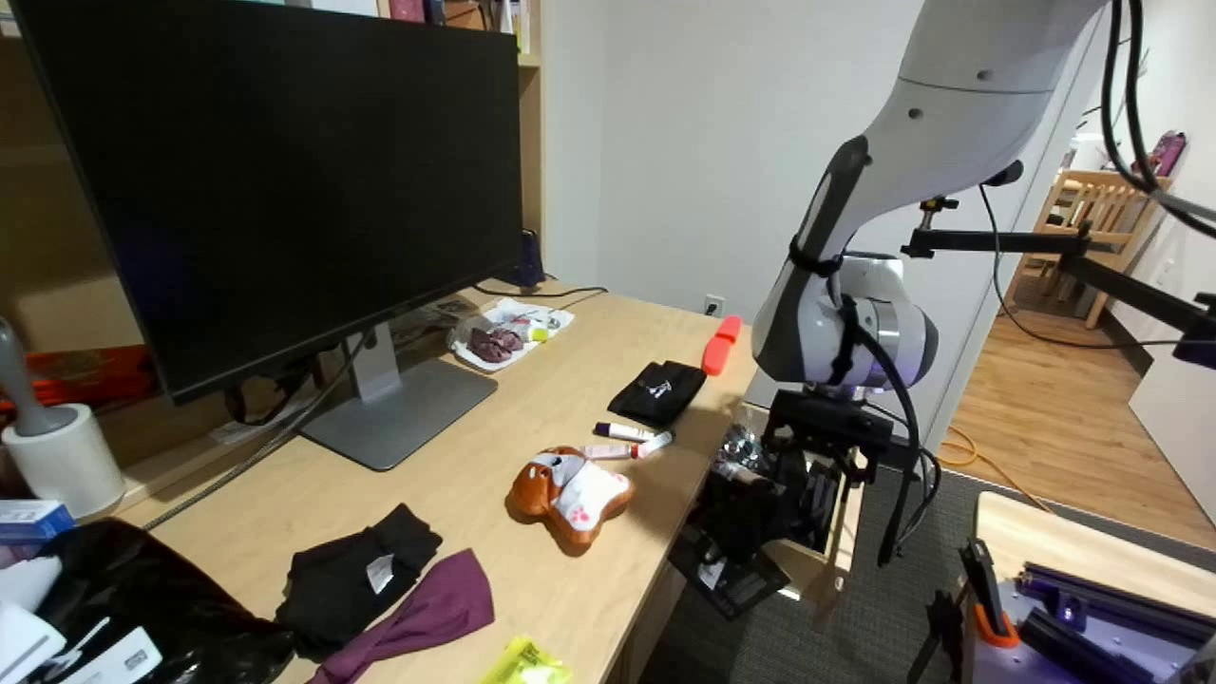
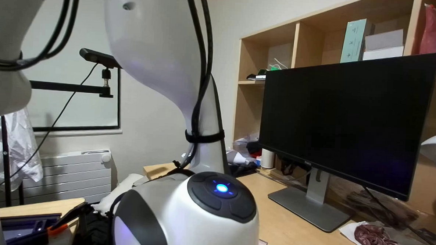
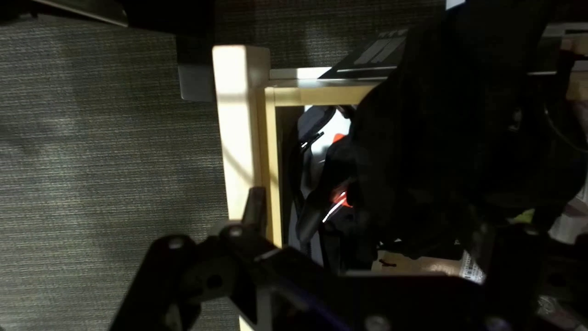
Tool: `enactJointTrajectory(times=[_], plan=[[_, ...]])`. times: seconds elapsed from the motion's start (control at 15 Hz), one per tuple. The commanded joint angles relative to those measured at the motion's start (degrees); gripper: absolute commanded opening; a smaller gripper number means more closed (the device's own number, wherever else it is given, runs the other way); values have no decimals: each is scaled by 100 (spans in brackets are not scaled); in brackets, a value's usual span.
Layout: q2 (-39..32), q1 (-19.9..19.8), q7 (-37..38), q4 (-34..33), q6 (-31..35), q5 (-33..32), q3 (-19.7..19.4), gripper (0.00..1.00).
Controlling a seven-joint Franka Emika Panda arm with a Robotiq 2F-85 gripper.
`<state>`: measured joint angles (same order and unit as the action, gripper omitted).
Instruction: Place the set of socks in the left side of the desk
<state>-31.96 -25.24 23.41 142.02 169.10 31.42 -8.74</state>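
Observation:
The light-wood desk (image 1: 560,380) has its drawer (image 1: 848,522) pulled out; the drawer's wall also shows in the wrist view (image 3: 236,128). My gripper (image 1: 817,461) points down over the drawer. In the wrist view its fingers (image 3: 370,214) stand wide apart, dark and blurred. A large black fabric heap (image 3: 436,138) lies in the drawer under and between them, with a dark printed card (image 3: 381,53) at its edge. Black fabric with a white label (image 1: 361,575) also lies on the desk. I cannot tell which of these is the set of socks. The gripper is hidden in an exterior view.
A big black monitor (image 1: 304,190) stands on the desk. A tan, white and red toy (image 1: 570,494), markers (image 1: 622,432), a black folded cloth (image 1: 658,391), a red case (image 1: 722,347) and purple cloth (image 1: 427,608) lie there. A side table (image 1: 1092,532) with tools stands near.

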Motion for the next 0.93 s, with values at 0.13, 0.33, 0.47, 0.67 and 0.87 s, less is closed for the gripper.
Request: enactJointTrajectory(times=[0.13, 0.33, 0.47, 0.67, 0.87], plan=[[-153, -1068, -591, -286, 175, 517, 1126, 100], [-415, -1843, -1087, -528, 381, 839, 1878, 100], [-604, -2129, -1211, -607, 525, 787, 2052, 100], [-864, -2025, -1290, -630, 748, 746, 1765, 100], [-1231, -2734, -1796, -769, 1001, 627, 2261, 100]])
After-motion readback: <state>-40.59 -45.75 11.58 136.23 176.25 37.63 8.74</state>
